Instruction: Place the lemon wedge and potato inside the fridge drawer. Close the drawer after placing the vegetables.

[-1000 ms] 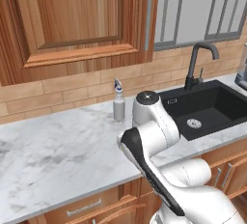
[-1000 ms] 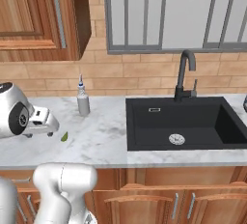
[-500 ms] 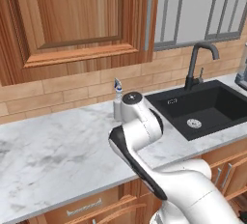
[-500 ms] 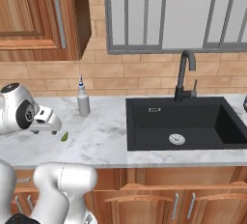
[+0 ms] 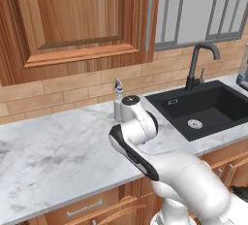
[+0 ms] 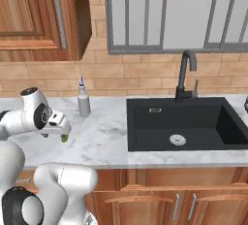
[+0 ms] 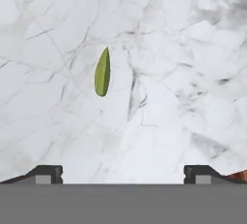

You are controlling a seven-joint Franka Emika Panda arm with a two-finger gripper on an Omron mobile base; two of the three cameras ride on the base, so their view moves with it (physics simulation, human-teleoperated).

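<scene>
The two-finger gripper (image 7: 123,172) hangs over the white grey-veined marble counter (image 7: 183,49) with its jaws spread to their full width and nothing between them; the two dark fingertips (image 7: 46,174) stand well apart at the lower edge of the hand view. The slim yellow-green lemon wedge (image 7: 102,72) lies flat on the stone ahead of the gripper and somewhat toward the left fingertip, apart from both tips and not touched by either. In the right base view the same wedge (image 6: 64,137) shows as a small green sliver just beneath the white hand, on the counter. To the far side of the hand, near the brick backsplash, stands a small grey spray bottle with a blue-and-white head (image 6: 84,103), clear of the gripper; the black inset sink (image 6: 160,122) with its black tap (image 6: 185,76) lies well off to the gripper's right. Neither the potato nor the fridge drawer appears in these views, so their position and the drawer's condition cannot be stated. Assessment: the task stands at its opening stage. The wedge is not yet grasped, nothing is judged to have been stowed, and the remaining work appears to comprise picking up the wedge, carrying it to the drawer, doing likewise with the potato, and shutting the drawer. The wedge being thin and low on the stone, a grasp will likely call for the jaws to straddle it squarely.
</scene>
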